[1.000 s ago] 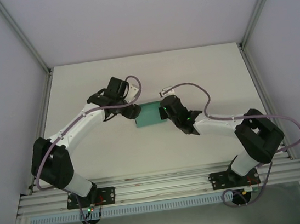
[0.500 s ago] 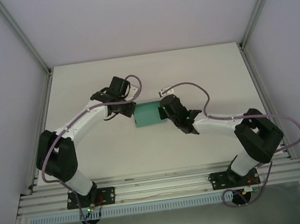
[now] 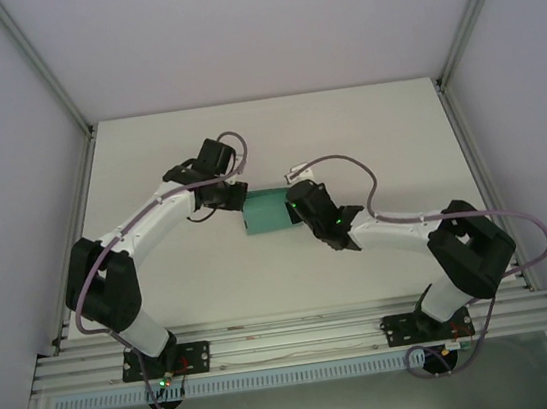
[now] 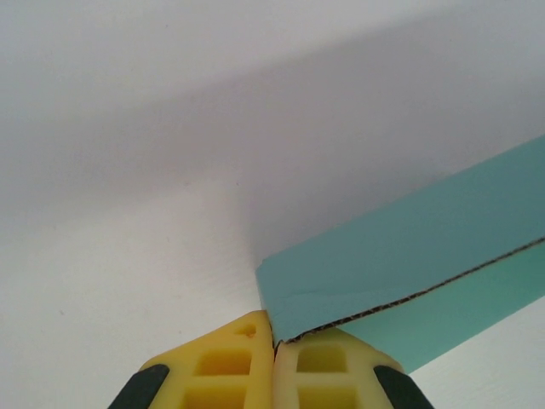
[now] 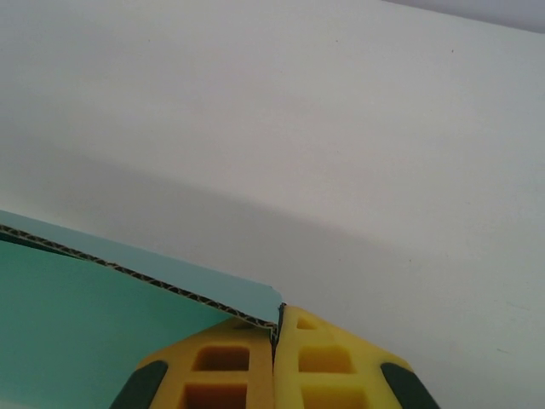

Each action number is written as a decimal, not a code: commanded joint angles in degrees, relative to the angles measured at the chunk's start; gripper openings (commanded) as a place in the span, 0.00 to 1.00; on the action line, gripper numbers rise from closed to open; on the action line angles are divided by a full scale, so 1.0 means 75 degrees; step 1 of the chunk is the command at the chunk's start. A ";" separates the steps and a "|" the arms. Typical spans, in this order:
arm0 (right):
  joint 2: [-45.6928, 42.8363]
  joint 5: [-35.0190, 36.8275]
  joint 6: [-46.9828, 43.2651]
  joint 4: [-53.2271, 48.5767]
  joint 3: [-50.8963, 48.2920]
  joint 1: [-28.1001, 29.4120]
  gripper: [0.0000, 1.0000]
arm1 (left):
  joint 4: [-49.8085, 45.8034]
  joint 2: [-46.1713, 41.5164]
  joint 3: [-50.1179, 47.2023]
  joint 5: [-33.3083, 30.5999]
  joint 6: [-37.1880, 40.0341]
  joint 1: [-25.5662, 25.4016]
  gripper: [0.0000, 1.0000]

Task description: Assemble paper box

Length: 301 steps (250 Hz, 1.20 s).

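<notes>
The paper box (image 3: 267,212) sits at the centre of the top view, held at both ends, likely to steady it for folding. The left gripper (image 4: 274,342) and right gripper (image 5: 279,322) each pinch a corner of the card, pads pressed together. A second earlier the left jaws stood open and the box lay at nearly the same angle.

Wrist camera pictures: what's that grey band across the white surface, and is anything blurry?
Left wrist view: a soft shadow lies on the table beside the paper box, whose corrugated edge looks sharp. Right wrist view: a similar diagonal shadow, nothing blurred. Top external view: even light, no glare.
</notes>
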 commanded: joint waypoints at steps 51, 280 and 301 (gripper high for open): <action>0.0210 0.0550 -0.0294 -0.0943 -0.0530 0.0555 0.00 | -0.1454 0.0236 0.0424 0.1174 -0.1412 0.0207 0.00; 0.0177 0.1072 -0.0243 -0.0332 -0.0969 0.0788 0.00 | -0.1443 0.0489 -0.0024 0.1579 -0.2088 0.0128 0.00; 0.0151 0.1052 -0.0350 0.0092 -0.1190 0.0786 0.00 | -0.0985 0.0284 -0.0483 0.0968 -0.1972 -0.0215 0.00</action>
